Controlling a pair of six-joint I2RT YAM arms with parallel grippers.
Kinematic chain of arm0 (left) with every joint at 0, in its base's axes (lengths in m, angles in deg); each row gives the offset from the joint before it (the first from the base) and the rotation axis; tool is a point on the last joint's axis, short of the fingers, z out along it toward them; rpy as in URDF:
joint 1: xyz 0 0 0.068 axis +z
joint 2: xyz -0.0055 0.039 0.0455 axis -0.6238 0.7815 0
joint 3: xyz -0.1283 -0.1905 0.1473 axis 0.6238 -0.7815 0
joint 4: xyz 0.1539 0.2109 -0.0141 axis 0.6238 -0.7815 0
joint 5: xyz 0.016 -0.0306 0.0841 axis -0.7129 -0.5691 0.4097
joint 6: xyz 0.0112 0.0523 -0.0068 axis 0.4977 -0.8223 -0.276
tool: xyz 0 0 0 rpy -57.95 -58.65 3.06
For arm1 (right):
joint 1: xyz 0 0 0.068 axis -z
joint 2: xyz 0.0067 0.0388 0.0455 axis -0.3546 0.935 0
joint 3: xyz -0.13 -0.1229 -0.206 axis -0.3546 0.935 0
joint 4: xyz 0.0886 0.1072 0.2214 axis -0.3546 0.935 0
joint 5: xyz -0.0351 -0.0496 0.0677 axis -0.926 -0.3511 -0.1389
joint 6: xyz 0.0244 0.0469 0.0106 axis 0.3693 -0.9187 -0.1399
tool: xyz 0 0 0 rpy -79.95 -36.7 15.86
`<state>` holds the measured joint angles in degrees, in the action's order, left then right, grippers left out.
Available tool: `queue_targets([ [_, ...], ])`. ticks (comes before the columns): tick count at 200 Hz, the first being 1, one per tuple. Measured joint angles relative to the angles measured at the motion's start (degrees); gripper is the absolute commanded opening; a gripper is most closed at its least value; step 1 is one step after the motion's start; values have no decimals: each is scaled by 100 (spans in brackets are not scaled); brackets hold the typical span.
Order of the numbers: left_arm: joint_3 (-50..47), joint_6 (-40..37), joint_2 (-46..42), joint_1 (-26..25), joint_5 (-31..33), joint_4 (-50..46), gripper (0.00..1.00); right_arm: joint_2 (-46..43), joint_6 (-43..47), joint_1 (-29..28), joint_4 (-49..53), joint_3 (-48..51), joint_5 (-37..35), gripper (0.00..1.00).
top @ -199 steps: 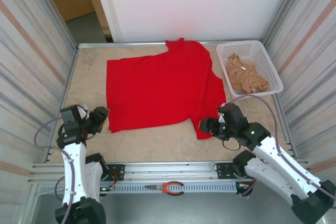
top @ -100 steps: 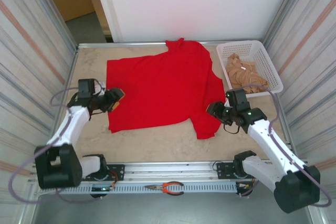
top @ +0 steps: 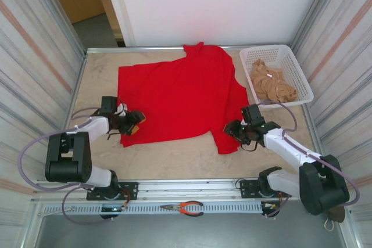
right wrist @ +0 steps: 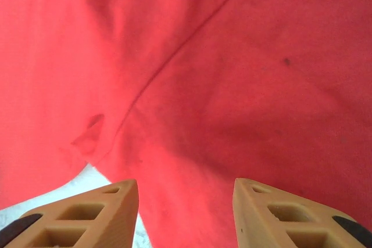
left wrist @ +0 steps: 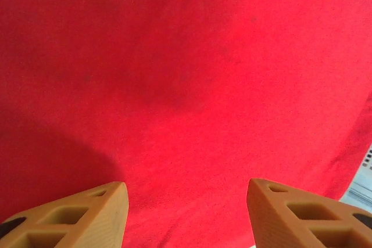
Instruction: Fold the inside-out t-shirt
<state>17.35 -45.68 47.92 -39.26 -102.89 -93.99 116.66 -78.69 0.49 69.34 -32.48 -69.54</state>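
A pair of red-handled pliers (top: 185, 207) is lying on the metal rail at the near edge. A little farther in, the left gripper (top: 132, 124) is hanging low over the left edge of the inside-out t-shirt (top: 180, 91), close to its near left corner. Its fingers (left wrist: 99, 216) are standing apart with a clear gap, pinching nothing, with only red cloth below them. The right gripper (top: 233, 129) is hovering over the near right part of the shirt, where a seam is running across. Its fingers (right wrist: 110, 207) are standing apart too and holding nothing. The shirt is lying spread out and mostly flat in the middle of the table (top: 174, 158), reaching from the grippers to the far edge. It is looking soft, light and floppy, so it is probably going to sag and wrinkle when lifted, but it is not going to break. The best places to pinch are likely the near left hem corner and the near right sleeve, one for each gripper, so the cloth is rising evenly. At the far right, a white basket (top: 304, 85) is holding a tan cloth (top: 272, 84), which is not part of the job.
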Motion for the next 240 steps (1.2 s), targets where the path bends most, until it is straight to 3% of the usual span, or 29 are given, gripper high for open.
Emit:
queue_targets([
  [43,-133,-2,-94,2,15,118,56,-85,-122,-2,-9,96,-83,48],
  [74,-116,-28,-800,37,24,-144,58,-916,-140,4,474,72,-308,62],
  [90,-31,-55,-1375,61,42,-385,58,-1410,-105,70,852,31,-422,65],
  [123,76,-63,-2339,70,15,-702,59,-2087,-111,411,1438,85,-503,63],
  [160,-214,-4,-2457,20,-9,-699,59,-2223,-109,726,1449,619,-258,58],
  [200,-581,44,-1989,15,-2,-555,59,-1613,-87,831,1003,772,111,45],
  [210,-608,46,-1849,15,0,-494,59,-1364,-72,831,804,769,186,35],
  [230,-660,52,-1541,15,9,-289,59,-935,-15,831,525,767,289,1],
  [240,-702,59,-1397,15,20,-188,59,-782,-9,833,470,758,299,0],
])
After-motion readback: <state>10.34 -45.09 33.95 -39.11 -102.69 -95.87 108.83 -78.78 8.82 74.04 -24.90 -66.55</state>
